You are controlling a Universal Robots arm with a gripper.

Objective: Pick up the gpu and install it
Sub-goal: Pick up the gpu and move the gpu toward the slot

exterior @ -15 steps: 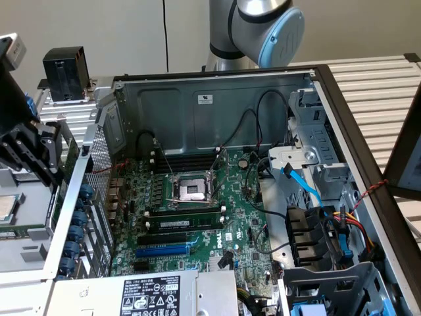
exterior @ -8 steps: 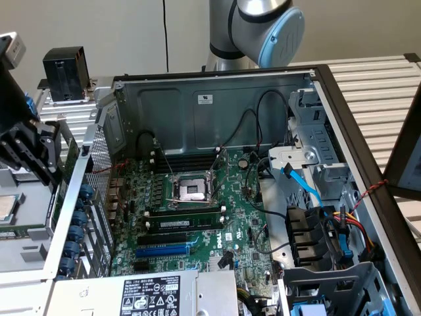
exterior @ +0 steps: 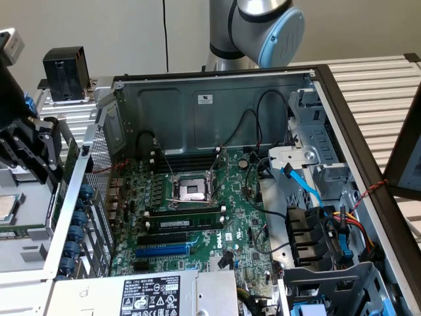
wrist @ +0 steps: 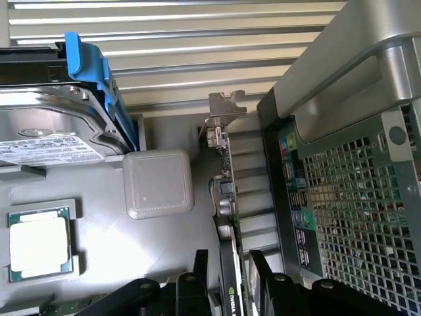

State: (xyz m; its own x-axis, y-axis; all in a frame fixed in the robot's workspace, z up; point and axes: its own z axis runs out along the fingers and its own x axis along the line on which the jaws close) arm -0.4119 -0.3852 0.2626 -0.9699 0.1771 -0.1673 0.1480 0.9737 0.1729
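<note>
I'm watching the gripper (exterior: 33, 148) low at the exterior view's left, outside the open case (exterior: 316, 72). The wrist view shows the gpu (wrist: 229, 210) standing on edge just beside the case's perforated rear wall (wrist: 355, 197), with its silver bracket (wrist: 223, 108) at the far end. The jaws are apart, with one of the fingers (wrist: 199, 263) on each side of the card and a sliver of gap showing, so I'd say nothing is gripped yet. My worry is the thin edge: if the jaws close off-centre, the card could tip against that wall or toward the hard drive (wrist: 46, 131). A tilted lift might hook the bracket on the case lip. Inside, black cables (exterior: 253, 141) hang over the motherboard (exterior: 197, 217), and a swinging corner could snag them.
</note>
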